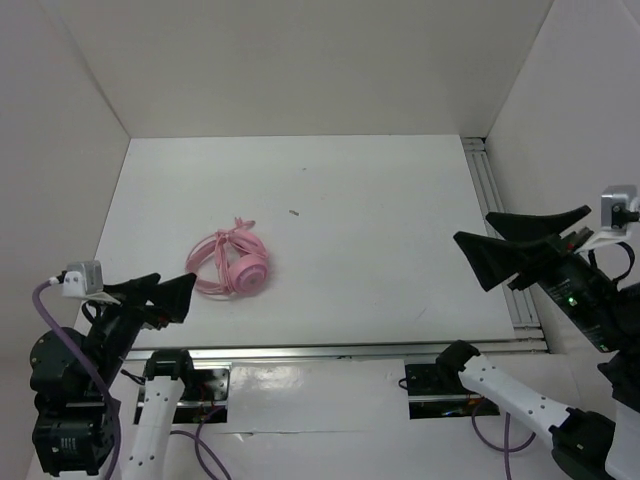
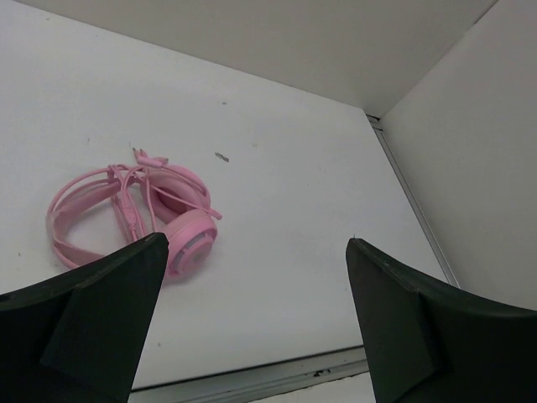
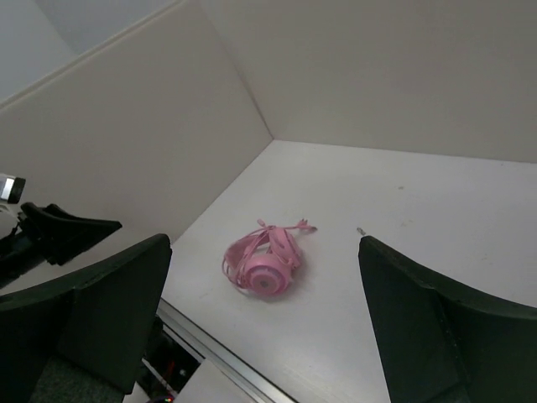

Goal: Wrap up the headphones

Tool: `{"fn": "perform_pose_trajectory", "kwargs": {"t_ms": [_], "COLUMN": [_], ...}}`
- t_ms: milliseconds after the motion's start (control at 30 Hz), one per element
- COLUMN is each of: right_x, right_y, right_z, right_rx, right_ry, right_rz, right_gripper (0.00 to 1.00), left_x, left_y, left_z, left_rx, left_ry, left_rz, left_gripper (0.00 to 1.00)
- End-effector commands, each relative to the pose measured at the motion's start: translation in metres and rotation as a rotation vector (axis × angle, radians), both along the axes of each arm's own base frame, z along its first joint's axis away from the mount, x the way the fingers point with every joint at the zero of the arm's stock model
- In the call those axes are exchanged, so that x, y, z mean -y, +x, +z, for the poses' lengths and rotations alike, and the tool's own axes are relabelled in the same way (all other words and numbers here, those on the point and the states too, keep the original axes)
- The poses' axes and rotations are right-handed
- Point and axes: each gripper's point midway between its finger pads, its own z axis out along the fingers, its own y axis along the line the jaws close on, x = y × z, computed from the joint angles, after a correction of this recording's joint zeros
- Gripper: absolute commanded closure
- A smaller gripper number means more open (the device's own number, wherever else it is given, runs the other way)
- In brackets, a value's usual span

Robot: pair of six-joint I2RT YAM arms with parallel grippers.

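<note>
1. Top external view: the headphones [image 1: 230, 265] lie on the left half of the table [image 1: 400, 200], just ahead of the left gripper [image 2: 256, 252] and well apart from the right gripper [image 1: 472, 228].
2. Both grippers hang clear of the headphones with jaws spread wide, and neither one holds anything.
3. The thin cable [image 2: 132, 189] looks gathered in turns across the headband [image 2: 71, 197]. A short end [image 1: 243, 222] sticks out on the far side. I judge the wrap to be done, with the arms drawn back and no step left to do.
4. If that end should come loose, the nearer left gripper should pin the headband or a cup so the set cannot slide on the smooth table.
5. The other gripper should pinch the loose end close to the bundle rather than at its tip, so it does not flop.
6. The cable should be kept lightly taut and laid beside the turns already there. A hard pull could drag those turns off the band.
7. The end should be tucked under a turn, and the jaws should open only once it sits.
8. Count:
   - one pair of headphones with two ear cups, one of them face-up [image 1: 248, 272]
   - one cable
   - two grippers
   - one small dark speck [image 1: 294, 212] on the table beyond the headphones
</note>
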Motion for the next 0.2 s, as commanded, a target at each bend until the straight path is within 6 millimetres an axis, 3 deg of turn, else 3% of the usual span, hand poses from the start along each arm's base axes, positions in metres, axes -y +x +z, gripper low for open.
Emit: {"fn": "perform_pose_trajectory", "kwargs": {"t_ms": [0,167], "right_x": [0.004,-0.003], "right_y": [0.003,0.015], "right_z": [-0.041,-0.059], "right_rx": [-0.129,-0.149], "right_ry": [-0.105,-0.118], "right_rz": [-0.031,-0.040], "right_gripper": [0.00,0.00], "left_x": [0.010,0.008], "left_y": [-0.004,-0.005], "left_z": [0.011,0.016], "left_rx": [0.032,0.044], "left_ry": [0.008,0.021], "left_rz": [-0.068,-0.068], "left_gripper": [0.00,0.00]}}
